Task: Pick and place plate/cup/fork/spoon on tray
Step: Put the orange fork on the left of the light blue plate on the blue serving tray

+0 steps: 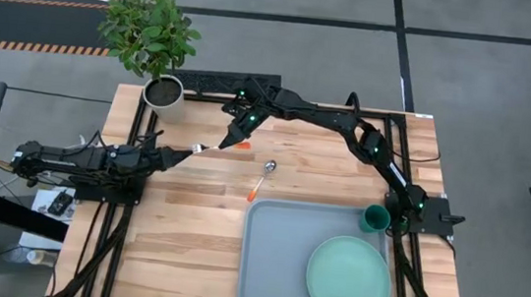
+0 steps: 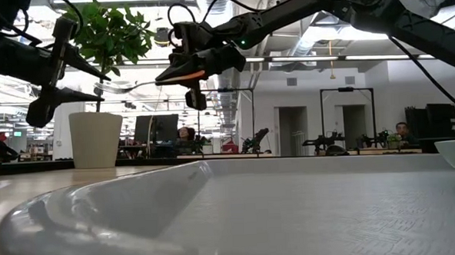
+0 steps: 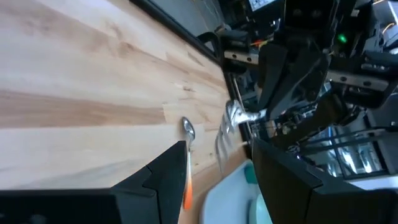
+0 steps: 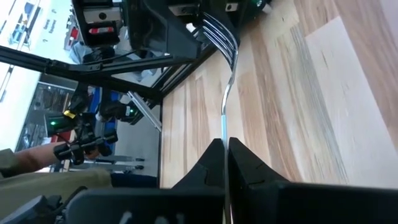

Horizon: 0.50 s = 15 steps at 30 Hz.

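Pale wooden plank table (image 1: pixel 178 228) in an open workshop. Right pincer (image 1: pixel 235 143) clamps the orange-handled silver fork (image 1: pixel 214 147) lengthwise, tines toward the gaping left pincer (image 1: pixel 184 152).

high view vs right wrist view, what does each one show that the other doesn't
Only the high view shows the tray with the plate on it, the cup at its far right corner, the spoon lying on the table, and the potted plant. Only the right wrist view shows the right tool shut on the fork's shaft close up, tines pointing away. Both share the fork, held above the bare wood, with the left tool open near its tines.
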Each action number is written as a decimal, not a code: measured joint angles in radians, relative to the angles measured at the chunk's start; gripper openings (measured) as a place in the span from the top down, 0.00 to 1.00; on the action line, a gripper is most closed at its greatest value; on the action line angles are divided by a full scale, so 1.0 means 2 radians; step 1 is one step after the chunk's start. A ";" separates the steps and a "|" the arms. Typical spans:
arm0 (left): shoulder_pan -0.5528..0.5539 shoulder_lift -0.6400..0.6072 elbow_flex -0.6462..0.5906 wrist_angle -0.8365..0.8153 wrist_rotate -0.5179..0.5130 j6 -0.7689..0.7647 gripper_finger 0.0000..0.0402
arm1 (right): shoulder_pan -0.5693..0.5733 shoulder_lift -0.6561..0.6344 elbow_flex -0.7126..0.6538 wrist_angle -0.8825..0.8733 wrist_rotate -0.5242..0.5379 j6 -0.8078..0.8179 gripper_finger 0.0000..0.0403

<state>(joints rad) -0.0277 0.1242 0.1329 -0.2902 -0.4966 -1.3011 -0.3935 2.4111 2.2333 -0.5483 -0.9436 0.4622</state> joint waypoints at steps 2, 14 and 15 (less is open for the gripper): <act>0.000 0.000 0.000 -0.014 0.004 -0.012 0.59 | 0.000 0.000 0.000 -0.001 0.000 0.000 0.98; 0.000 0.000 0.001 -0.018 0.000 0.001 0.82 | 0.000 0.000 0.000 -0.048 0.012 -0.027 0.97; 0.000 0.000 0.001 -0.018 0.000 0.002 0.83 | 0.000 0.000 0.000 -0.047 0.014 -0.028 0.97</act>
<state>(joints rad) -0.0277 0.1245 0.1345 -0.3271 -0.4958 -1.2974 -0.3926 2.4110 2.2333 -0.6423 -0.9152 0.4066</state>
